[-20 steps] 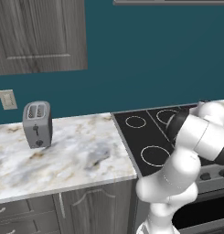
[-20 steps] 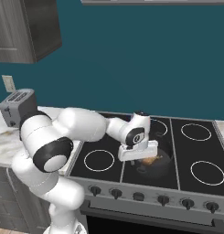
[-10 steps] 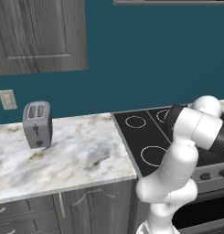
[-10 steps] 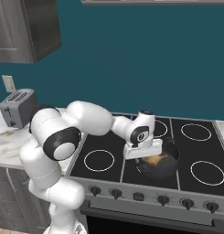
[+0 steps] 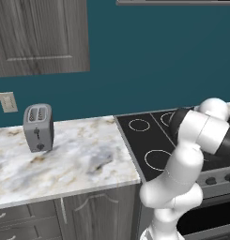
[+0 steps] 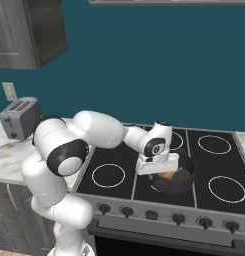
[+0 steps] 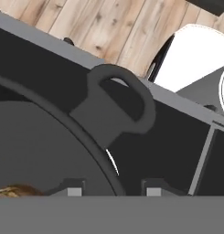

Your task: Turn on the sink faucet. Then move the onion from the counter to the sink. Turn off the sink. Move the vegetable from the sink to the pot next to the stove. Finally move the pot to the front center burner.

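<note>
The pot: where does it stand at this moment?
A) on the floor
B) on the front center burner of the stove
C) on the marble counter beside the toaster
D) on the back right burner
B: in the right base view the pot sits on the stove, front row middle, between two bare front rings.

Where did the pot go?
In the right base view the pot sits on the stove, on the front middle burner, with the gripper right at its left rim. The onion is inside it.
</note>
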Controlling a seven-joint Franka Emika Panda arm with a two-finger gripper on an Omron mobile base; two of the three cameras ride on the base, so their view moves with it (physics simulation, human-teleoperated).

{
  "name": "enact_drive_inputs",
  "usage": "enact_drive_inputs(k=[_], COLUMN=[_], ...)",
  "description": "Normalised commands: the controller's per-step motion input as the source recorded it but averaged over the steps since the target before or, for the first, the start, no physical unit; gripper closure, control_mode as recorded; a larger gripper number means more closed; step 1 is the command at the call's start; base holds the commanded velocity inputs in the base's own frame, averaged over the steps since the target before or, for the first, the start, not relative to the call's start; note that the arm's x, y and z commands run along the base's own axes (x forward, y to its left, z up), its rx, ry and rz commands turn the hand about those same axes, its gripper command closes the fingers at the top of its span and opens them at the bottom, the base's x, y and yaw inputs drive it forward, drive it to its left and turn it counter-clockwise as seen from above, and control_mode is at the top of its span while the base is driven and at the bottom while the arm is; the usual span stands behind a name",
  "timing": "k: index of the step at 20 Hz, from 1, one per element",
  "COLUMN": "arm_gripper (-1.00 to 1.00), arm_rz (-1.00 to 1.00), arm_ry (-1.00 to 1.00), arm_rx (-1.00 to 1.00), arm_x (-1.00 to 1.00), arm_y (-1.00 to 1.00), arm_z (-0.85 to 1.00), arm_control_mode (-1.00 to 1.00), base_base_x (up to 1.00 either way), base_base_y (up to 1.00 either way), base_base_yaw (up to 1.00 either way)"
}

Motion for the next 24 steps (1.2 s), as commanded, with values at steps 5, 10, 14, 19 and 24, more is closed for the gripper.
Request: enact_drive_inputs(k=[5,10,14,19,24], arm_gripper=[-1.00,-1.00,-1.00,-1.00,-1.00], arm_rz=[-0.02,-0.04,-0.06,-0.09,-0.08], arm_ry=[0.00,-0.01,-0.03,-0.05,-0.04], arm_rx=[0.00,0.00,0.00,-0.03,-0.05], arm_x=[-0.19,-0.12,-0.21,-0.14,-0.21], arm_y=[0.23,0.33,0.29,0.28,0.31], arm_z=[0.08,0.31,0.42,0.51,0.45], arm_control_mode=[-1.00,-1.00,-1.00,-1.00,-1.00], base_base_x=[0.00,0.00,0.00,0.00,0.00], base_base_y=[0.00,0.00,0.00,0.00,0.00], base_base_yaw=[0.00,0.00,0.00,0.00,0.00])
